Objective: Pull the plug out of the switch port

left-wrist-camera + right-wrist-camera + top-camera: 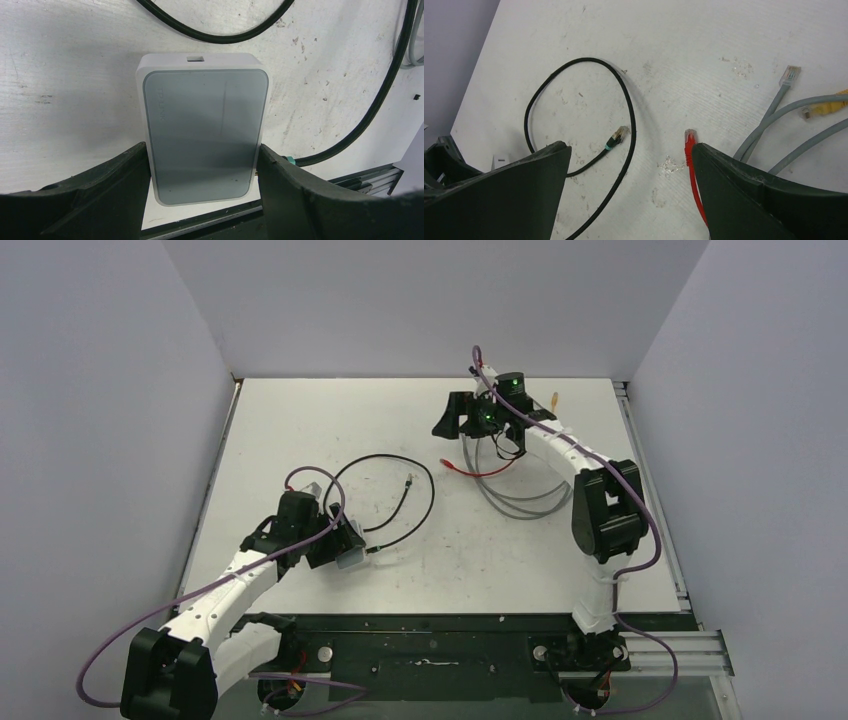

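Switch [350, 558] in left claw [342, 543], near-left of worktop [300, 420].
Top view: right claw [452, 422] released, over far side beside grey cables [520, 505]. Left wrist: clenched on switch's long sides; teal-booted plug [289, 161] of black cable [370, 110] just beside one finger [310, 200], seating not discernible. Right wrist: spread wide, empty; loose black plug [621, 132] and red plug [690, 134] on worktop.

The left claw [204, 150] hides most of the plug [290, 161] and perhaps the socket edge of the switch [205, 115]
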You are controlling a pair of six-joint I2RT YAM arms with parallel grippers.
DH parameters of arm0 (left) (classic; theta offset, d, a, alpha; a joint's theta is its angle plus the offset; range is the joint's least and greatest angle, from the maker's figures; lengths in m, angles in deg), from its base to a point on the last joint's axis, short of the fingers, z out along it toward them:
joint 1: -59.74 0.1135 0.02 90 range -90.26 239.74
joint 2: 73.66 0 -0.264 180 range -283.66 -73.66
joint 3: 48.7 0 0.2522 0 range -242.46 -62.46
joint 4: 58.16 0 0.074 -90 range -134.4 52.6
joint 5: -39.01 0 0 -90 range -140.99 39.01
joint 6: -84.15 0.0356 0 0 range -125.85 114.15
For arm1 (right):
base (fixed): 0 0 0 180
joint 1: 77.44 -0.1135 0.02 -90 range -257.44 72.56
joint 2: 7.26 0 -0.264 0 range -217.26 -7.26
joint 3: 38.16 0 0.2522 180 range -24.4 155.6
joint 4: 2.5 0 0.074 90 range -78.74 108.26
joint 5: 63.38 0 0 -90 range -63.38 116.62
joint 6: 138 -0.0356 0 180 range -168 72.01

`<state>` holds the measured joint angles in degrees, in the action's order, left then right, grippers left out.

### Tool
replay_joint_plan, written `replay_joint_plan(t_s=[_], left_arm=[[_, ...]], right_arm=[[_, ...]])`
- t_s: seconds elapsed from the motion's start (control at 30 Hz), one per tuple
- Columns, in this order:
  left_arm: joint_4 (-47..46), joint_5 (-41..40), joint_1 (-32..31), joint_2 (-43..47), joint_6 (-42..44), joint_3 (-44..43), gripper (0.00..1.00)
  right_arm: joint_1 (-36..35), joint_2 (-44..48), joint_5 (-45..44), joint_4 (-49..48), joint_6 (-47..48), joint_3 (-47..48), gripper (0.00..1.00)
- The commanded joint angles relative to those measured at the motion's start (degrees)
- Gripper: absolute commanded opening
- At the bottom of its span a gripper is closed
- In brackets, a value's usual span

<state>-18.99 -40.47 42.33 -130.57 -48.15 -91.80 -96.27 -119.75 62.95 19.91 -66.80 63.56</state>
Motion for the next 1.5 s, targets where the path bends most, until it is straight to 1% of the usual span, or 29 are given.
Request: replay_joint_plan(t_s=[0.0, 0.2, 0.57, 0.73, 0.97, 1.07, 1.47], left_arm=[[-3.3, -0.2, 0.6, 0.4, 0.6, -2.6, 0.0], [-3.2, -0.4, 0.7, 0.3, 0.4, -2.7, 0.0], [-2.6, -0.8, 1.0, -0.3, -0.2, -3.2, 0.0], [-3.0, -0.7, 1.0, -0.3, -0.8, -3.1, 0.0], [-3.0, -0.7, 1.0, -0.5, -0.8, -3.6, 0.0], [-2.9, -0.6, 1.0, -0.5, -0.9, -3.6, 0.0], [-3.3, -0.2, 1.0, -0.6, -1.8, -4.3, 0.0]], right_arm=[[-0.4, 4.6, 3.3, 1.1, -0.9, -1.5, 0.94], [-2.9, 6.2, 6.0, 4.3, -1.1, -2.4, 0.94], [-13.1, 6.8, 8.4, 13.1, 1.5, 0.2, 0.95], [-16.6, 6.3, 9.4, 13.7, 1.0, -1.1, 0.96], [-19.2, 4.5, 12.3, 13.5, -0.3, -1.8, 0.99], [-20.1, 3.4, 13.2, 14.6, -0.1, -1.0, 0.97], [-23.9, 0.7, 14.1, 15.7, 0.2, -0.3, 0.96]])
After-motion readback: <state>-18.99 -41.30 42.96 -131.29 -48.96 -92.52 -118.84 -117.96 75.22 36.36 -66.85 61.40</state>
